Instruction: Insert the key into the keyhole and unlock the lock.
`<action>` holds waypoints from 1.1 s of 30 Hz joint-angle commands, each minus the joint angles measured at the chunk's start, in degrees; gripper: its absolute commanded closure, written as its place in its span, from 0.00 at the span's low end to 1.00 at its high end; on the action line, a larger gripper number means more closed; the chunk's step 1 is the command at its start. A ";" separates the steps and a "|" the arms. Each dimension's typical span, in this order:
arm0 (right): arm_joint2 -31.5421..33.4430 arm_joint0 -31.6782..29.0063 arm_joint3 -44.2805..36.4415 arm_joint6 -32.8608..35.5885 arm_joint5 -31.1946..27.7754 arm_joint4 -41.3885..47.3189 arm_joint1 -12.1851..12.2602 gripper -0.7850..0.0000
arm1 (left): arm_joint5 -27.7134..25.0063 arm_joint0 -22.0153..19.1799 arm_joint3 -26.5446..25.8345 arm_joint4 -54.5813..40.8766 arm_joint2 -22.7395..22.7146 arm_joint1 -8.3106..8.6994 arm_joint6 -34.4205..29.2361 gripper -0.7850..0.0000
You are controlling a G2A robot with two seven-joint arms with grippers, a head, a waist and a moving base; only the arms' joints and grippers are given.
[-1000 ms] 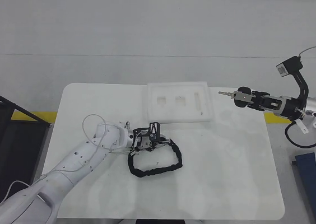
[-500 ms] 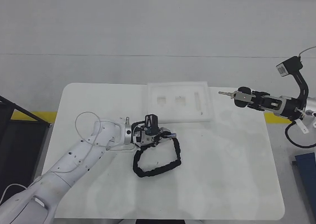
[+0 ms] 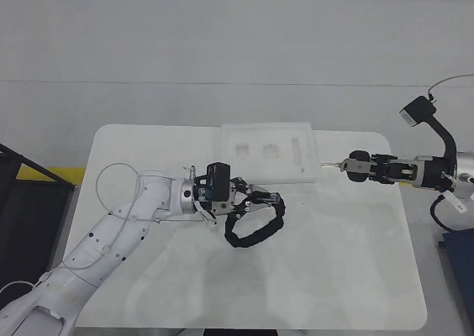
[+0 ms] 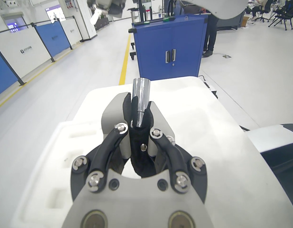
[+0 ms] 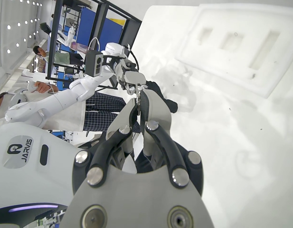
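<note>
Key [image 3: 330,165], seemingly, in right pincer [image 5: 139,103]

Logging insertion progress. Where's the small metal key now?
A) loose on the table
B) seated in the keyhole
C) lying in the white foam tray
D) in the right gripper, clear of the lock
D: the right gripper is shut on the small metal key, and bare white table shows between it and the black chain lock with a chrome cylinder in the left gripper.

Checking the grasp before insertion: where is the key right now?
In the top view, the key is pinched in the right gripper, held just off the foam tray's right edge.
</note>
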 commanded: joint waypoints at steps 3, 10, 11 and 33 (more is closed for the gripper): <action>1.00 0.53 -2.04 3.08 2.42 -1.33 0.69 1.00 | -0.11 -0.10 -2.74 -1.35 -0.98 -0.10 0.73 1.00; 5.13 0.54 -6.57 6.45 6.31 -0.17 1.90 1.00 | 0.46 -1.56 -4.10 -2.23 -0.36 -1.11 2.93 1.00; 5.78 0.39 -7.16 6.85 6.68 -0.05 2.07 1.00 | 1.00 -1.84 -3.86 -1.98 -0.09 -1.32 3.32 1.00; 9.49 -7.46 -18.01 4.33 16.39 -0.27 4.56 1.00 | 8.86 -10.60 10.59 4.64 11.21 -8.87 16.42 1.00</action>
